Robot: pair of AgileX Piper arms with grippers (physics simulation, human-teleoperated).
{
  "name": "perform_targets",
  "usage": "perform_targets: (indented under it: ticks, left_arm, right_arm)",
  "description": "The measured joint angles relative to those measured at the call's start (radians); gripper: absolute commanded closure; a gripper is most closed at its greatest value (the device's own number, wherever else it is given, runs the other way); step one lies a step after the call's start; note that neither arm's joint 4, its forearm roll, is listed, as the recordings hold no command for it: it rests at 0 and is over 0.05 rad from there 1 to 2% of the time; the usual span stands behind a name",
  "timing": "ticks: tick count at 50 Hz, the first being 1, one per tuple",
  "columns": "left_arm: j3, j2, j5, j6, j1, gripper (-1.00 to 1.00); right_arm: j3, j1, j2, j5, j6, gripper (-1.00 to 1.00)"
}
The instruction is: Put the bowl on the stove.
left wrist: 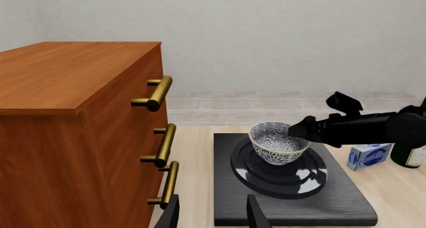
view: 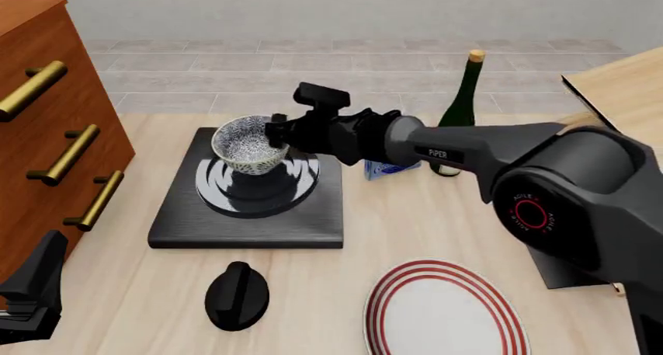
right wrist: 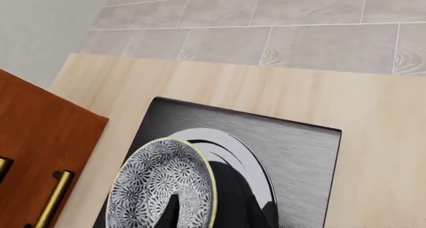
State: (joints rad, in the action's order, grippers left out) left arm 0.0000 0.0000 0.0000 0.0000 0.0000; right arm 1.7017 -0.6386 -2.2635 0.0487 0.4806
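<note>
The bowl (view: 248, 145), white with a fine blue-grey pattern, sits over the middle of the burner rings of the black stove (view: 248, 215); I cannot tell whether its foot touches the rings. My right gripper (view: 278, 131) is open around the bowl's right rim, with one finger inside and one outside. This also shows in the right wrist view, on the bowl (right wrist: 159, 188) over the stove (right wrist: 293, 153). The left wrist view shows the bowl (left wrist: 278, 144), the stove (left wrist: 332, 203) and the right gripper (left wrist: 298, 130). My left gripper (left wrist: 213, 218) is open and empty, short of the stove's near edge and beside the cabinet.
A wooden cabinet (view: 42, 99) with brass drawer handles (view: 62, 157) stands left of the stove. A black knob (view: 237, 294) and a red-ringed plate (view: 446, 312) lie in front. A green bottle (view: 461, 99) and a small blue-white box (view: 389, 168) stand right of the stove.
</note>
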Motion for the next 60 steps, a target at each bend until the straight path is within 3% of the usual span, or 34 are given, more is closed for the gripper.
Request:
perform_targets:
  ticks: [38, 60]
  left_arm:
    - [0.000, 0.000, 0.000, 0.000, 0.000, -1.00]
    - [0.000, 0.000, 0.000, 0.000, 0.000, -1.00]
  right_arm:
    - [-0.005, 0.002, 0.107, 0.050, -0.043, -1.00]
    - [-0.085, 0.002, 0.242, 0.049, -0.089, -1.00]
